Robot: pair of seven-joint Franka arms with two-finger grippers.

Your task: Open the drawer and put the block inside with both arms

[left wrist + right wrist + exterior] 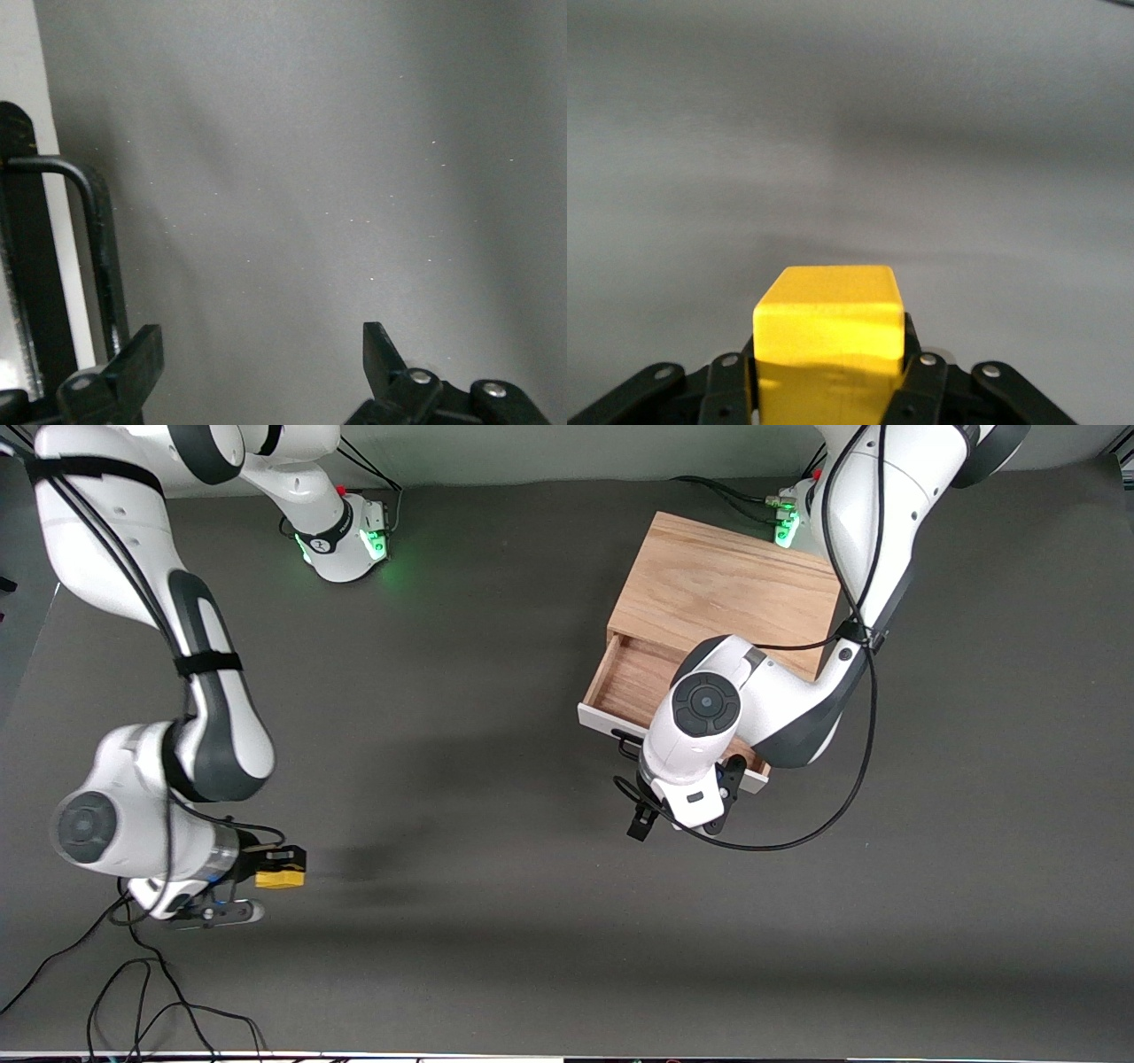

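Note:
The drawer [631,679] is pulled partly out of the light-wood box [722,589], its white front panel [599,721] toward the front camera. My left gripper [682,811] is open and empty, just in front of that panel. In the left wrist view my left gripper [261,359] has its fingers [133,363] wide apart, with the black wire handle [99,239] beside one finger and not between them. My right gripper [266,868] is shut on the yellow block [280,878], over the mat toward the right arm's end. The block [828,323] is at the bottom centre of the right wrist view.
A dark grey mat [478,779] covers the table. Black cables [142,992] lie near the front edge under the right arm, and one cable [824,815] loops off the left arm beside the drawer.

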